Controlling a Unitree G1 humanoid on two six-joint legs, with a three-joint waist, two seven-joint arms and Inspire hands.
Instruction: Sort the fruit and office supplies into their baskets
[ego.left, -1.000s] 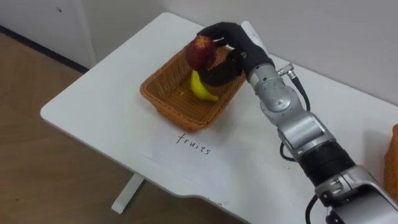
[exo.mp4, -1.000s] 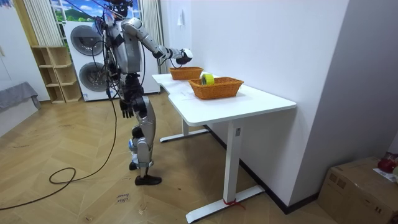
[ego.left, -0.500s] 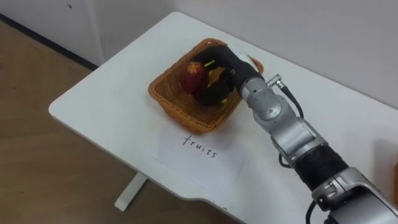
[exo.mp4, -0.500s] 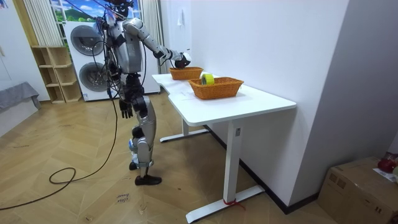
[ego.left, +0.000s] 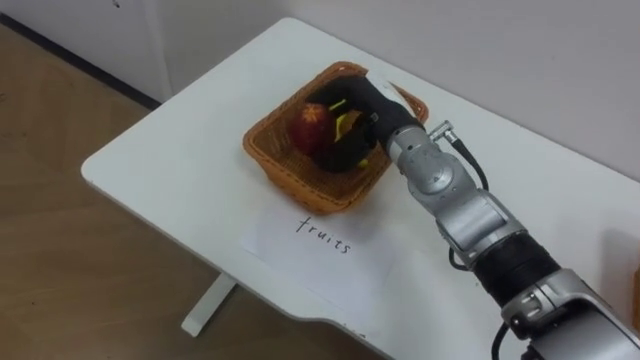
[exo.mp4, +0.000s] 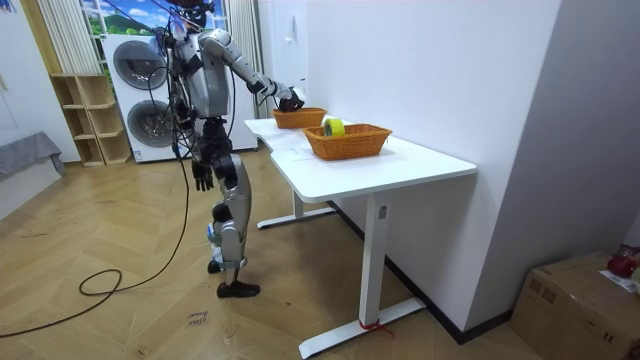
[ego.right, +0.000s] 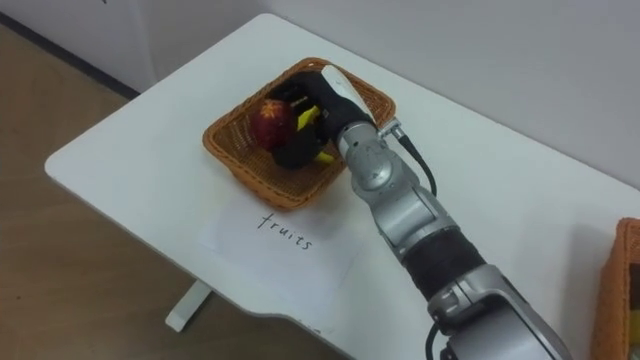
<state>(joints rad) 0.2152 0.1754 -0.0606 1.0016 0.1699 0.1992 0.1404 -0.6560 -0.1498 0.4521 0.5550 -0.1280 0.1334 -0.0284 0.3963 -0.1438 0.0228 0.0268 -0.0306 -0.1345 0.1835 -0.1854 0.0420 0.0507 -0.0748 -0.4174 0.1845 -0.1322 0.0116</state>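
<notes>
Holding apple (ego.left: 310, 124) — seemingly, robot hand (ego.left: 355, 112), in basket (ego.left: 274, 166)

White surface (ego.left: 170, 150): wicker basket (ego.left: 290, 180) toward the far edge, with a paper sheet (ego.left: 300, 250) just beside it on the near-edge side.

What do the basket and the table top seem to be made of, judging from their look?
Basket: probably woven wicker or rattan, orange-brown, matte; interlaced strands show on its wall. Table top: smooth white board, likely laminate; plain even surface, no grain.
</notes>
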